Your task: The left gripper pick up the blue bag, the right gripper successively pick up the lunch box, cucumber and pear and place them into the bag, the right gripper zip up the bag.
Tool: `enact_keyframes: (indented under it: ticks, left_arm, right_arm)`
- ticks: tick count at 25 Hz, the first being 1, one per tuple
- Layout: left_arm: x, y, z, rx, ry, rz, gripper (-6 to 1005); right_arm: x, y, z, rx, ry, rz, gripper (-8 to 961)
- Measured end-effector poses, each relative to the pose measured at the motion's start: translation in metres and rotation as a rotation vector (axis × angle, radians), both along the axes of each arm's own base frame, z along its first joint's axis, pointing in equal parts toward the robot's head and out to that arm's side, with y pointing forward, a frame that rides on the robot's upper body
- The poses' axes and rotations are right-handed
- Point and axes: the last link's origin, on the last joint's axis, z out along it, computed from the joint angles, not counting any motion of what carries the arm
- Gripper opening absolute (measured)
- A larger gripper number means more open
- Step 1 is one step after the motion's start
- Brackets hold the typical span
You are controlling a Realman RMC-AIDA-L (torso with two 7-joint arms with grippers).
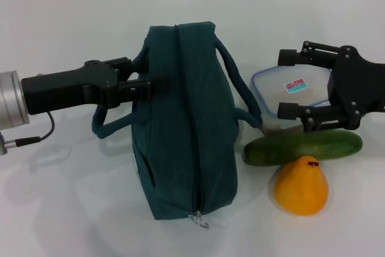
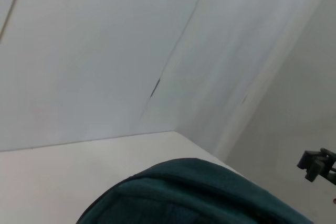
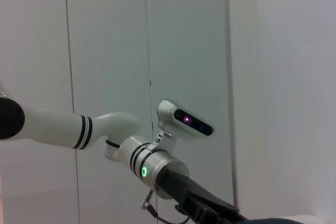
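The blue bag (image 1: pixel 183 118) lies in the middle of the white desk (image 1: pixel 72 34), its long zipper running from far to near and looking shut along its visible length, with the metal ring pull (image 1: pixel 199 219) at the near end. The left tool (image 1: pixel 147 86) reaches in from the left, and its fingers sit at the bag's left side near the far end, where the left loop handle (image 1: pixel 111 126) comes away from the fabric. I cannot tell whether they actually pinch the handle or fabric, so the first step, taking hold of the bag, appears to be in hand rather than finished.

To the right of the bag, the lunch box (image 1: pixel 289 97) lies flat. The cucumber (image 1: pixel 301 147) lies across just near of it, and the pear (image 1: pixel 302 186) sits nearest, touching or almost touching the cucumber. None of the three is in the bag yet.

The right tool (image 1: pixel 289 84) hovers over the right part of the lunch box with its fingers spread wide, one tip toward the far edge and one toward the near edge, holding nothing.

As I judge it, the next move calls for the left tool to secure and lift the handle. The bag must also be open before the right tool brings the lunch box over.
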Motion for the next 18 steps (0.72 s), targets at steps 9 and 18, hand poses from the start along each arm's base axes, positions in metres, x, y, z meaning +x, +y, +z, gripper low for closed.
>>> enact_keyframes:
  ticks: [9,18]
  left_arm:
    - [0.001,0.004,-0.007,0.043,-0.034,-0.045,698]
    - [0.0,0.022,-0.011,0.072,-0.074,0.034,227]
  right_arm:
    - [0.001,0.0,0.0,0.024,-0.01,0.026,871]
    - [0.011,0.017,0.006,0.159,-0.016,-0.059,871]
